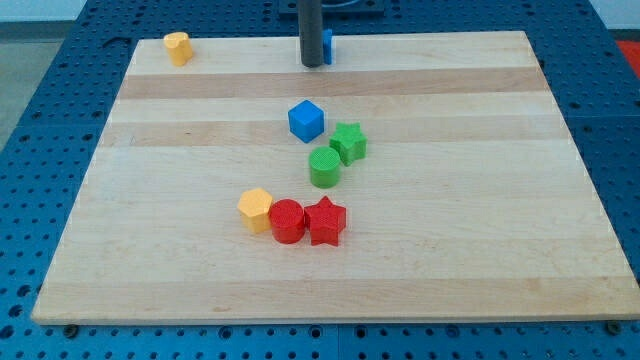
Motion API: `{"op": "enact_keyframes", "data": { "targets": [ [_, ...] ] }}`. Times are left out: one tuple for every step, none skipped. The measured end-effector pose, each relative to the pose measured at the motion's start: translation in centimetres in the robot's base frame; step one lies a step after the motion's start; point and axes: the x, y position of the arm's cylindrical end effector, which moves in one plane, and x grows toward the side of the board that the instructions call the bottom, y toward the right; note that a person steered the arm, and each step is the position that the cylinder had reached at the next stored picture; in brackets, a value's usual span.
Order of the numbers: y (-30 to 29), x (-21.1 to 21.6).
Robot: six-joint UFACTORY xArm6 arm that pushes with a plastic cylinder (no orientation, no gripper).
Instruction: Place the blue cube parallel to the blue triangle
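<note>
The blue cube (306,120) sits on the wooden board a little above the middle. A blue block (327,45), probably the blue triangle, stands at the view's top edge of the board, mostly hidden behind the rod. My tip (312,65) rests on the board just left of that blue block and well above the blue cube, apart from the cube.
A green star (348,142) and a green cylinder (324,167) lie just below right of the blue cube. A yellow hexagon (256,209), a red cylinder (287,220) and a red star (325,221) form a row lower down. A yellow block (178,48) stands at the top left corner.
</note>
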Motion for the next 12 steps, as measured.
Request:
{"op": "enact_keyframes", "data": {
  "targets": [
    [-2.6,3.4],
    [-5.4,7.7],
    [-7.7,9.7],
    [-7.8,11.8],
    [-6.7,12.5],
    [-5.0,13.9],
    [-3.0,14.7],
    [0.8,12.9],
    [4.7,10.4],
    [7.5,8.8],
    [6.0,10.6],
    [0.6,12.3]
  ]
}}
